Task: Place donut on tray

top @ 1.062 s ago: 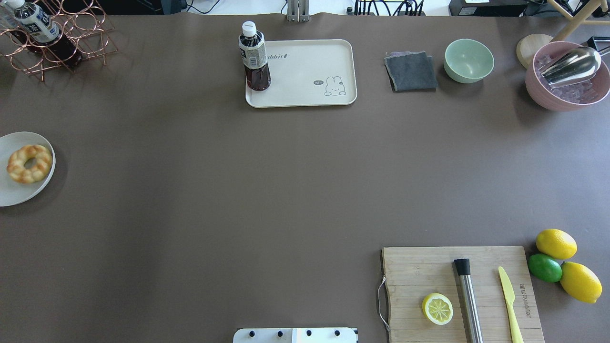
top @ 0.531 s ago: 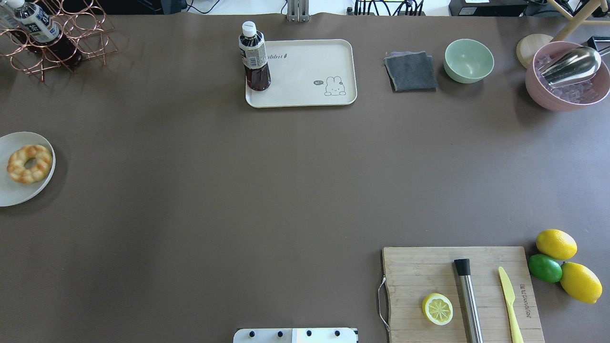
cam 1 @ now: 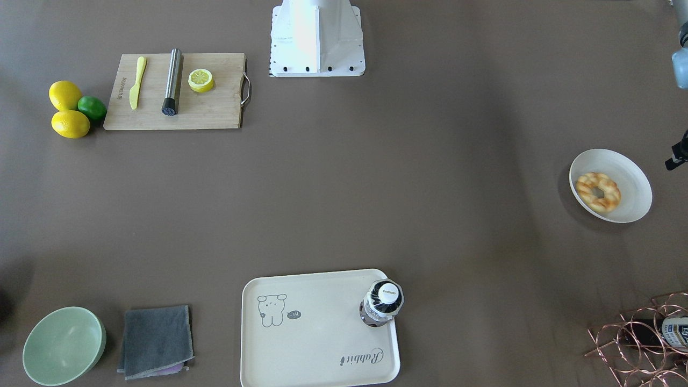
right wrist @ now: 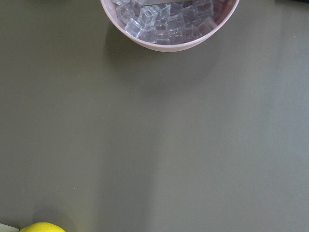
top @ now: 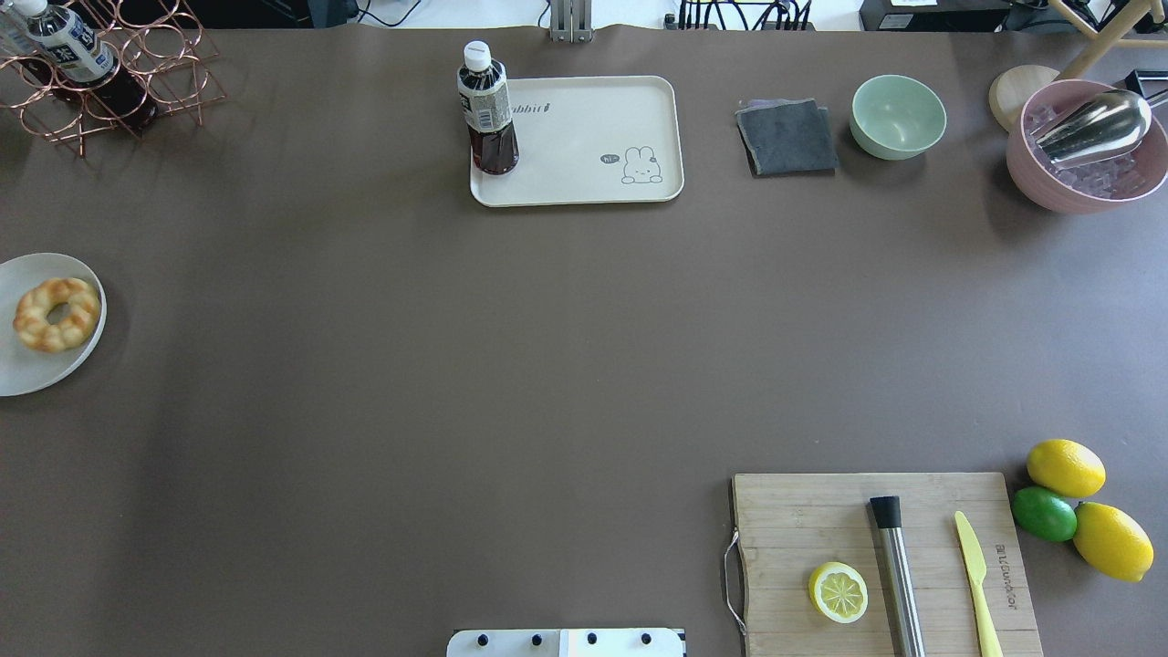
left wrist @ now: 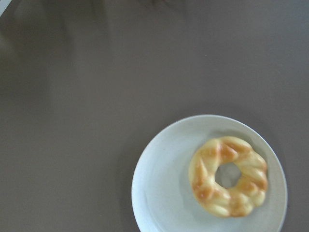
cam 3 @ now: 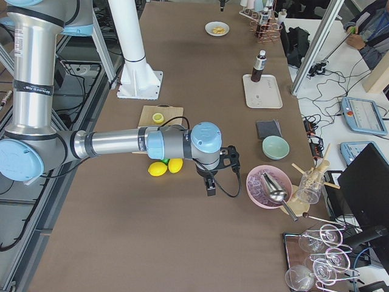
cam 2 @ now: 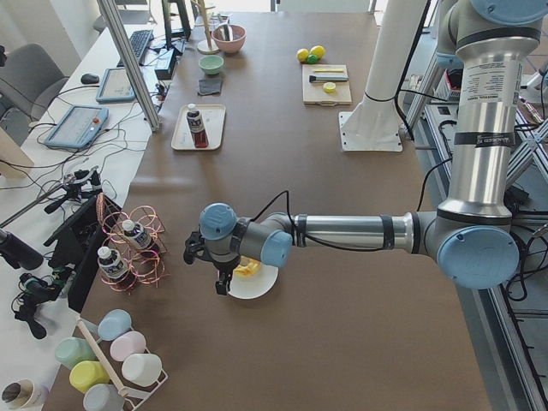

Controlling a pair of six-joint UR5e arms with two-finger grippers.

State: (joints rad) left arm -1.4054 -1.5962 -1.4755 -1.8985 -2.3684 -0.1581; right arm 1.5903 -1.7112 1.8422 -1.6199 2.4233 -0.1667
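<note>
While the donut [top: 57, 314] lies untouched on a white plate [top: 36, 374] at the left edge of the overhead view, the step in hand appears to be the approach to pick-up. The left hand [cam 2: 221, 284] hangs above the plate in the left side view, pointing down. Whether its fingers are spread or pressed together cannot be told, as the left wrist view shows no fingers. In that wrist view the donut sits in the lower right of the frame, off centre.

Next move, as judged:
- Centre the left hand over the donut, lower it, and pinch across one side of the ring.
- Carry it across the desk [top: 547, 365] to the tray [top: 584, 137] at upper centre of the overhead view.
- Set it on the bare part of the tray, away from the tea bottle [top: 487, 109] standing upright at the tray's left end.

The right hand [cam 3: 210, 185] hovers near the pink bowl [top: 1086, 182] in the right side view; its state cannot be told either.

Containers:
- White plate: donut only.
- Tray: tea bottle only.
- Pink bowl, upper right: ice cubes [right wrist: 166, 19] and a metal scoop [top: 1095, 123].
- Pale green bowl [top: 898, 116]: nothing visible inside.
- Copper wire rack [top: 137, 82], upper left: two bottles lying in it.
</note>
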